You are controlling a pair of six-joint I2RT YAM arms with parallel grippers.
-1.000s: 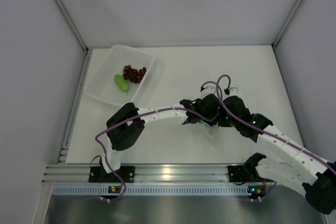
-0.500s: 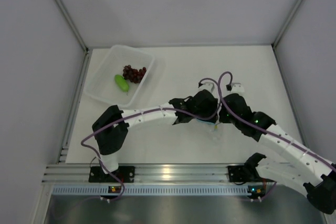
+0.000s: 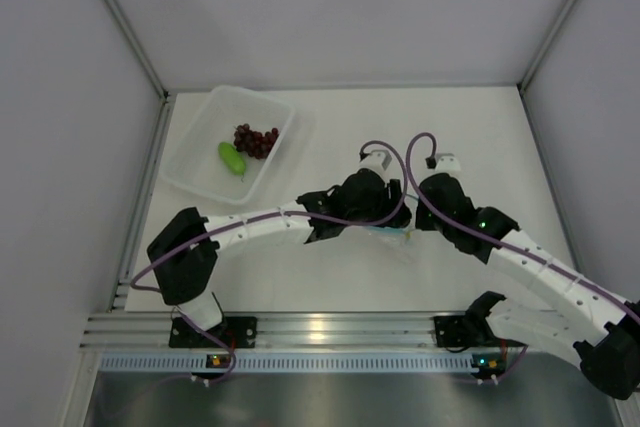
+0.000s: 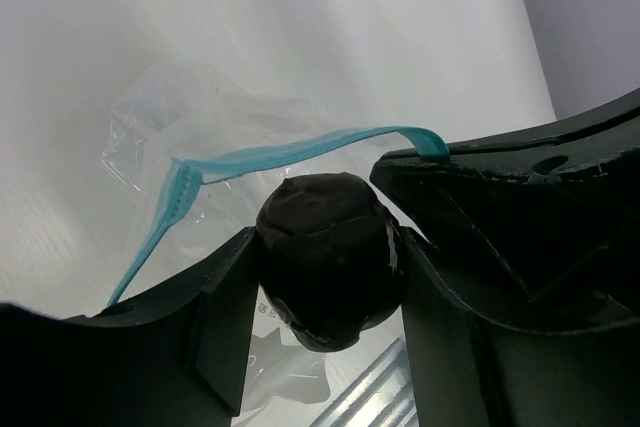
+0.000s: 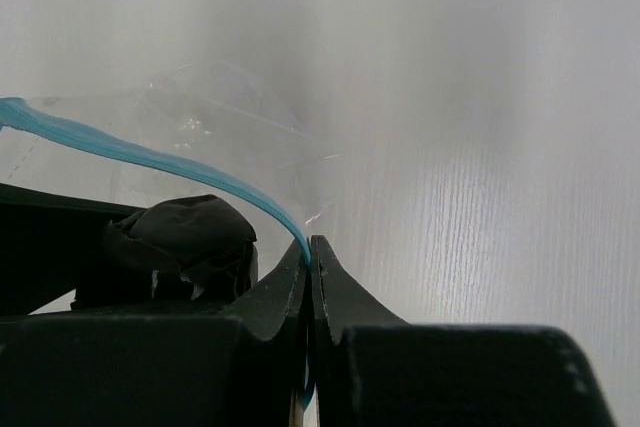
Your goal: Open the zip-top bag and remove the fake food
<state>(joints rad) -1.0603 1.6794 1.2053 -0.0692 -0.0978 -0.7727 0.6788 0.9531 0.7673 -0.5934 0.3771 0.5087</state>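
We see the left gripper (image 4: 330, 282) clenched on the lump (image 4: 328, 247), just beside the blue zip strip (image 4: 290, 152) at the mouth of the bag (image 4: 190, 122). The right gripper (image 5: 310, 255) is pinched tight on one end of that strip, holding it raised. The crumpled, clear bag hangs from the strip between the two grippers, near the middle of the table (image 3: 480, 137). At the far left we note the grapes (image 3: 256, 139) and green piece (image 3: 231, 158), side by side in the tub (image 3: 195, 179), well apart from the bag.

White arms (image 3: 250, 224), black joints (image 3: 365, 192), purple cables (image 3: 409, 162)
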